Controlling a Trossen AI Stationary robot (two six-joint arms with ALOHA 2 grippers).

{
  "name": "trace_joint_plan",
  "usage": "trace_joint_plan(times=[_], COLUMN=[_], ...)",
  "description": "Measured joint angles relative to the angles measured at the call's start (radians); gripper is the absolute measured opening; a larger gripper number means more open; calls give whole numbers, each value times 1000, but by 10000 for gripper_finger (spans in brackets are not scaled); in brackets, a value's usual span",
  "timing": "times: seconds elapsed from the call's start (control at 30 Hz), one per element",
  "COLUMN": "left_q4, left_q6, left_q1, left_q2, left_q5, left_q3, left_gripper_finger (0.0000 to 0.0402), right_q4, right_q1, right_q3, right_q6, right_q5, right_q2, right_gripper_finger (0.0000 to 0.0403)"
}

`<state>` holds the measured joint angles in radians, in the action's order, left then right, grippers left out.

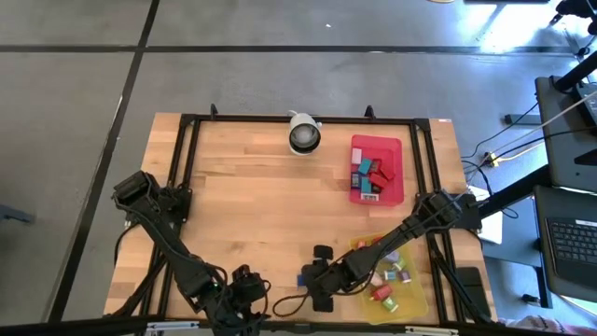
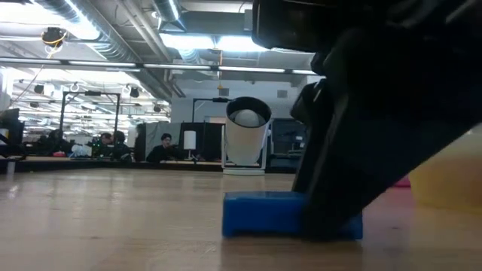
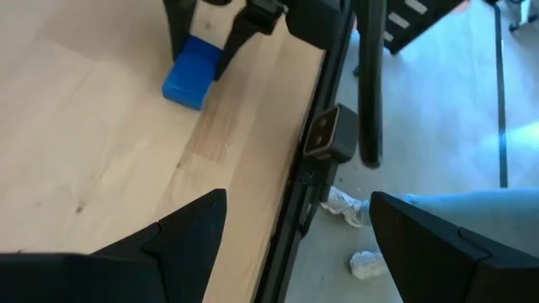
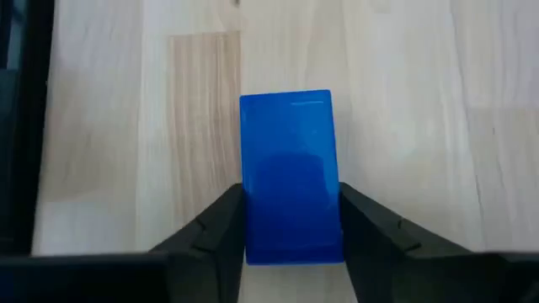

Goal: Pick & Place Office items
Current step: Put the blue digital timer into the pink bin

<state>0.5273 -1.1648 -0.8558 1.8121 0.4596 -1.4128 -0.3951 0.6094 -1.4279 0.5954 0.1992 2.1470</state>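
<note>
Your right gripper [image 4: 292,220] has its fingers [image 4: 215,227] pressed against both long sides of a blue block [image 4: 290,172], so it is grasping that block. The block lies flat on the counter [image 4: 404,101], with its long axis running straight out ahead between the fingers, and about half of its length sticks out past the fingertips. That alignment is what the coming lift depends on, in my judgement: the fingers pinch across the narrow width, so the block should come up square as long as the grip holds.

Seen from above, the blue block [image 1: 307,277] sits near the front edge of the counter, just left of the yellow tray [image 1: 417,305], which holds several more small blocks. The red tray [image 1: 393,154] with its own pile of blocks lies well apart, toward the back right. The right arm is plainly the nearer one here.

Your left gripper [image 3: 290,227] waits at the front of the counter, left of the block, fingers spread wide and holding nothing.

The table-level view shows what the overhead one cannot: the blue block [image 2: 263,213] has its underside on the wood, not yet lifted. The left wrist view shows the block [image 3: 192,72] pinched from a little way off. The white round container [image 1: 303,133] stands at the back edge.
</note>
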Motion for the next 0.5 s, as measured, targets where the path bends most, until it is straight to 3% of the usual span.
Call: trace_joint_plan(times=[0.23,0.5], left_q4=[5,31], left_q6=[0,1], left_q1=[4,56], left_q2=[0,-1], left_q5=[71,160], left_q3=[0,0], left_gripper_finger=[290,290], right_q4=[-181,-409], right_q1=[-15,-60], right_q3=[7,5], right_q6=[-47,-158], right_q5=[-85,155], right_q2=[-122,-402], right_gripper_finger=[153,157])
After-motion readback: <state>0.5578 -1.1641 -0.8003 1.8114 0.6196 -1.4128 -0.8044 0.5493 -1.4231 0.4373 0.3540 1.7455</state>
